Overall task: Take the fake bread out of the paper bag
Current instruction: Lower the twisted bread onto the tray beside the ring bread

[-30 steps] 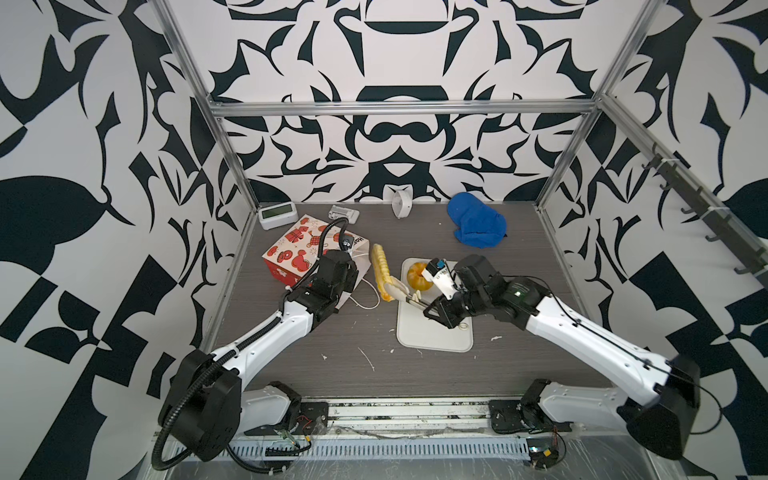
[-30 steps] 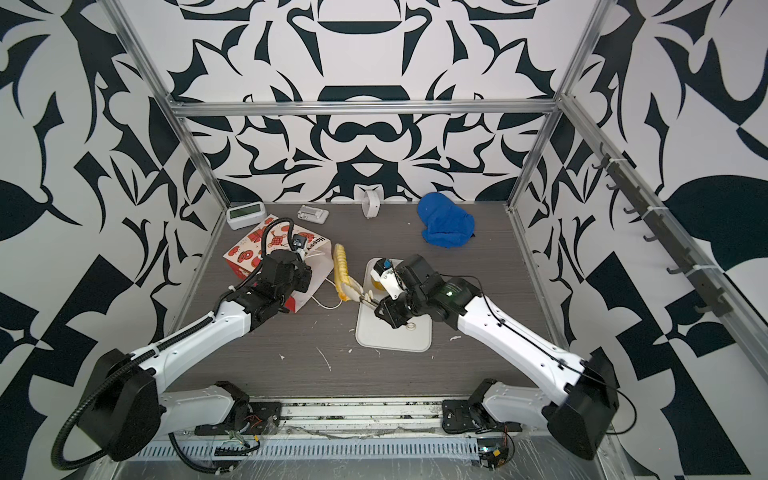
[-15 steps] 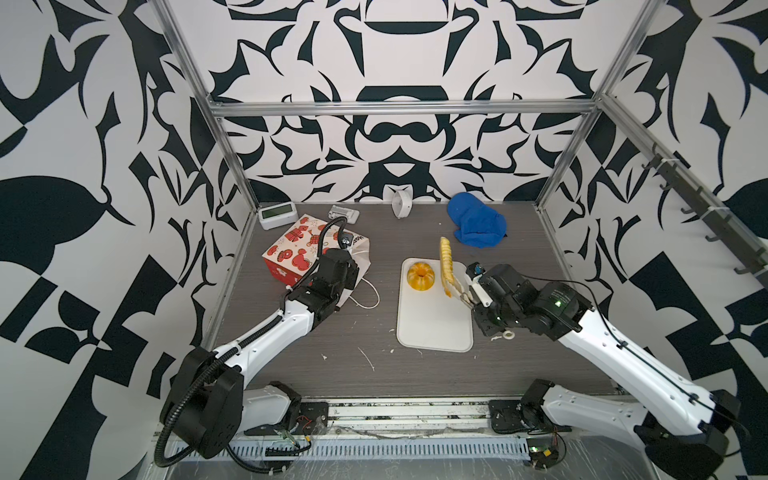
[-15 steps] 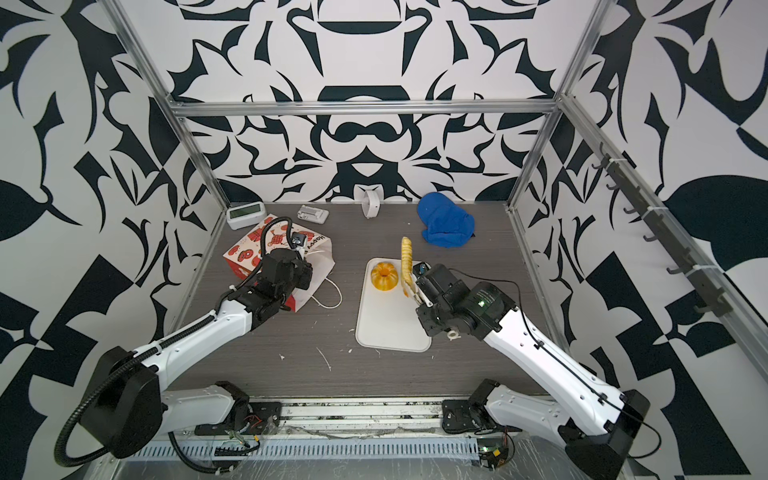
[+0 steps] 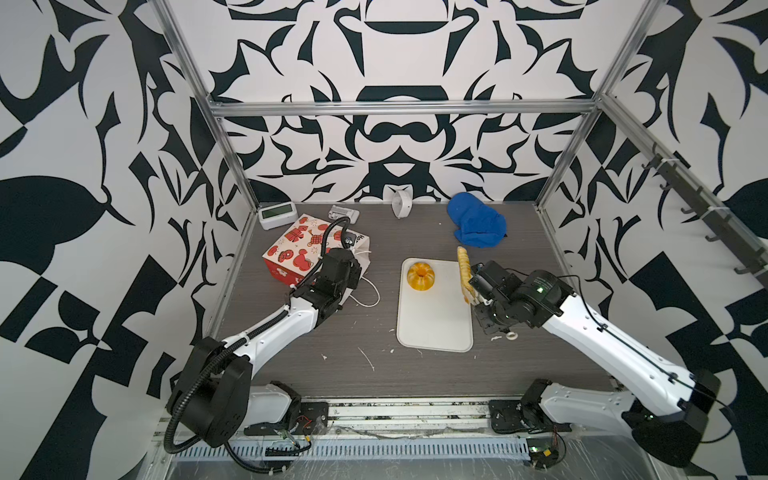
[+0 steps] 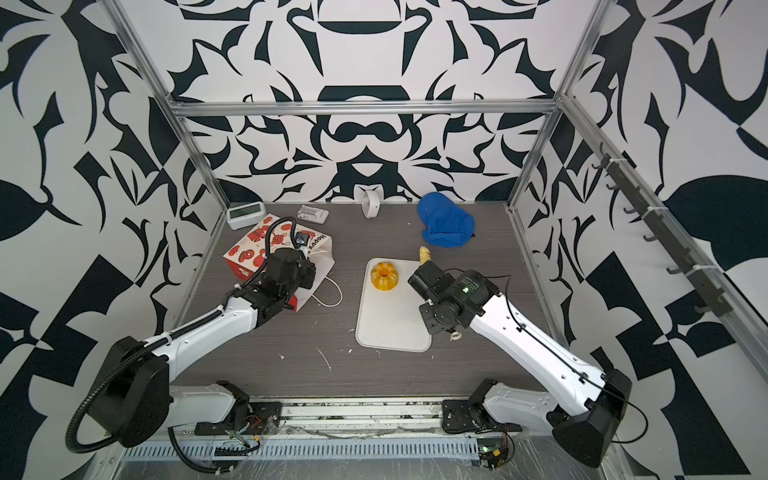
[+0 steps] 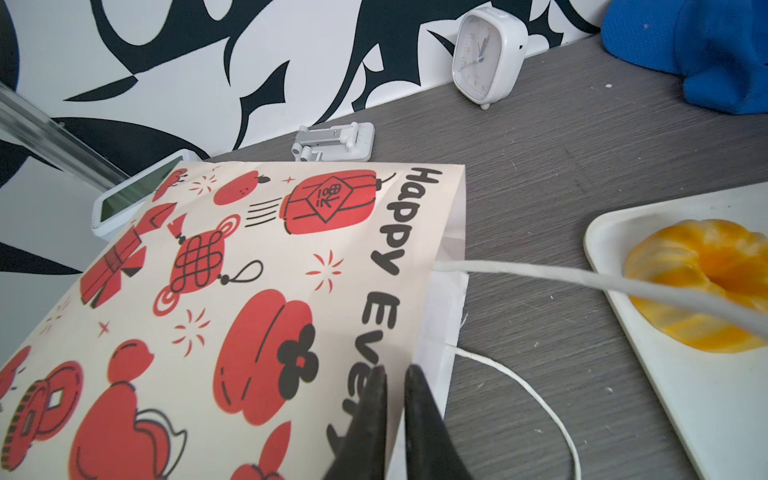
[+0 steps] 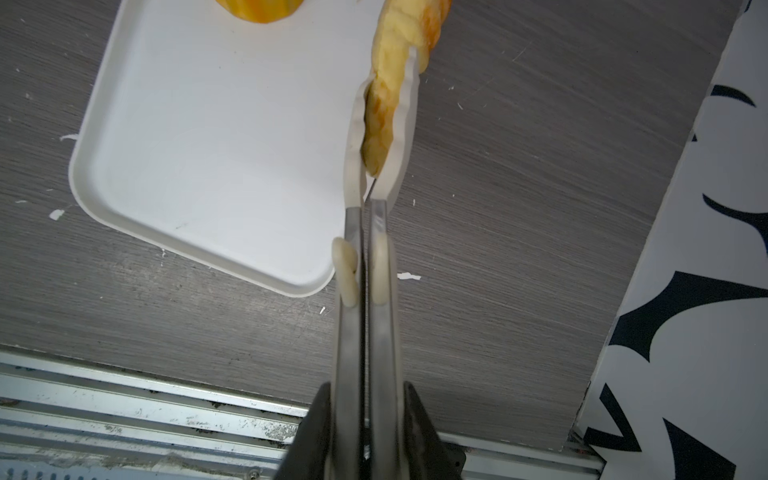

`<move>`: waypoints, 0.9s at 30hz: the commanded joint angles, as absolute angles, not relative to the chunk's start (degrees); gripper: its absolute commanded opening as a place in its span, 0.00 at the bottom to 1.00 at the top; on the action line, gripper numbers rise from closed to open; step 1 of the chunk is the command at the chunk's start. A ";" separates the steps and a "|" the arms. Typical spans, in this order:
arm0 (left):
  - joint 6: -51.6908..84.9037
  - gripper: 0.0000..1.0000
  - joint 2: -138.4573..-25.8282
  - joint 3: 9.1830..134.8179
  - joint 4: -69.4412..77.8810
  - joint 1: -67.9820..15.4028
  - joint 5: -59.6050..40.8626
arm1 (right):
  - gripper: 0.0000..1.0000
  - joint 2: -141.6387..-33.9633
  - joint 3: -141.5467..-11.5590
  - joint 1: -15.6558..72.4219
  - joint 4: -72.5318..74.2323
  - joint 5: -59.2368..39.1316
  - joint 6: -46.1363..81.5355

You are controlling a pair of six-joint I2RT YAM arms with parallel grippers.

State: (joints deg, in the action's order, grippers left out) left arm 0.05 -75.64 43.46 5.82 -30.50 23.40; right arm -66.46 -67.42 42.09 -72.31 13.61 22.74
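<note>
Golden and glossy, the long croissant [image 5: 463, 270] is clamped by one end in the white-tipped tongs [image 8: 365, 311], and the right tool [image 8: 365, 419] is closed tight on the tongs' metal handles. The croissant's long axis runs roughly parallel to the long edge of the white tray [image 5: 436, 324] on the right arm's side. It sits right at that edge, not over the tray's middle, so setting it down looks to need a short sideways carry toward the tray's centre. The orange ring [image 5: 420, 277] sits at the tray's far end. The paper bag [image 5: 295, 249] lies on its side on the tabletop [image 5: 415, 374], well apart from the tray's other long edge, mouth facing the tray. The left tool [image 7: 392, 374] pinches its rim, jaws narrow on the paper; whether more bread is inside is hidden
</note>
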 commanded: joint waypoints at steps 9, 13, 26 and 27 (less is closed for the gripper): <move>1.14 0.13 -76.54 40.92 10.01 -30.06 22.28 | 0.04 -68.49 -63.32 43.64 -70.47 11.63 29.09; 1.23 0.13 -76.29 40.32 10.67 -29.64 21.98 | 0.04 -69.66 -61.74 44.18 -68.44 8.37 29.94; 1.85 0.13 -75.94 39.25 11.50 -28.65 21.02 | 0.24 -72.73 -60.56 46.32 -63.88 5.98 30.86; 1.85 0.13 -75.90 39.21 11.52 -28.58 20.93 | 0.25 -72.92 -60.56 46.32 -63.91 6.09 30.85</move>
State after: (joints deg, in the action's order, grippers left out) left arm 0.67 -76.20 40.29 10.48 -29.10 21.39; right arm -72.84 -60.34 46.02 -64.51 7.44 30.11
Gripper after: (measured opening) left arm 0.132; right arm 0.261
